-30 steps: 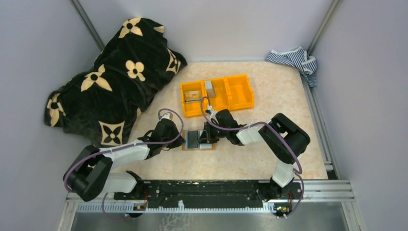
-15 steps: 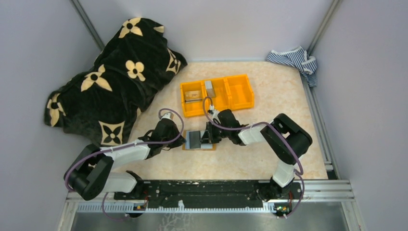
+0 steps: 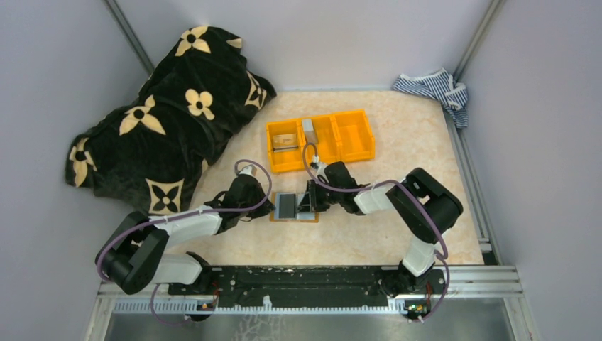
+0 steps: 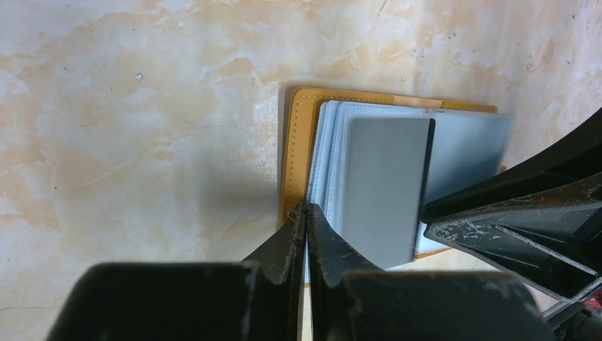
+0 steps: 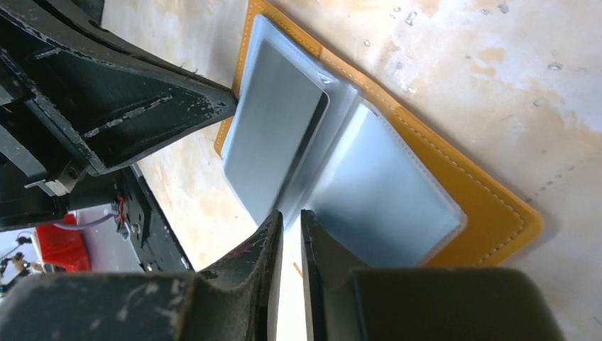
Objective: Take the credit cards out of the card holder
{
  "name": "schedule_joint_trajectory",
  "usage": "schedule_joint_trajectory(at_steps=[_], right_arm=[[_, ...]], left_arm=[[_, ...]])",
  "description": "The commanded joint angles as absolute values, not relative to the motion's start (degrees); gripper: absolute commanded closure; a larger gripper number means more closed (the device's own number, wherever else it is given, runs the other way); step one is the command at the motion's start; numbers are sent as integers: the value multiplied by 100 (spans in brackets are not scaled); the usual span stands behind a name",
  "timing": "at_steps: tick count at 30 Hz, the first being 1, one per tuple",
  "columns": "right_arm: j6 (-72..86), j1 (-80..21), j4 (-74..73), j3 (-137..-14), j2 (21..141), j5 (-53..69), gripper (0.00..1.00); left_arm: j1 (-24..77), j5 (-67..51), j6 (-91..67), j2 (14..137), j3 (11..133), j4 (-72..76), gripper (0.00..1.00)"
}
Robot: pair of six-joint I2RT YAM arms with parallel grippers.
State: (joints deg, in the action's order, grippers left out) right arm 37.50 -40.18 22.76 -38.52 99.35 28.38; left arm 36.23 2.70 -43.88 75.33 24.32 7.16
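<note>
The orange-tan card holder [image 3: 312, 217] lies open on the table between my two grippers. Its clear grey-blue sleeves [image 5: 383, 192] are fanned out. A grey credit card [image 4: 383, 192] sits in the left sleeve and also shows in the right wrist view as the credit card [image 5: 273, 142]. My left gripper [image 4: 306, 208] is shut, its tips pressing at the left edge of the card holder [image 4: 298, 149]. My right gripper [image 5: 291, 217] stands at the fold between the sleeves, its jaws parted by a narrow slit with nothing in it. In the top view the left gripper [image 3: 266, 202] and right gripper [image 3: 310, 202] flank the holder.
An orange three-compartment bin [image 3: 369, 135] stands just behind the holder, with a small box [image 3: 285, 140] and a grey item [image 3: 309, 130] in it. A black flowered blanket [image 3: 163, 114] fills the back left. A striped cloth [image 3: 433, 89] lies at the back right corner.
My right gripper's jaws have parted a little and its wrist has eased slightly to the right. The left gripper and the card holder have stayed put.
</note>
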Motion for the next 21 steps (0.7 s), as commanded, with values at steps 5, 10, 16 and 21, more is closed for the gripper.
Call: schedule_joint_trajectory(at_steps=[5,10,16,21], right_arm=[[3647,-3881,2494,-3771,9621,2877,83],[3674,-3876,2568,-3783,9671,2926,82],[3777,-3876,2800,-3902,9913,2976,73],[3869,-3876,3036,-3912,10094,3056,73]], left_arm=[[3612,238,-4278,7734,2346,247,92],[3615,213,-4263,7743,2377,258,92],[3612,135,-4210,7313,2508,49,94],[3613,319,-4134,6667,2679,-274,92]])
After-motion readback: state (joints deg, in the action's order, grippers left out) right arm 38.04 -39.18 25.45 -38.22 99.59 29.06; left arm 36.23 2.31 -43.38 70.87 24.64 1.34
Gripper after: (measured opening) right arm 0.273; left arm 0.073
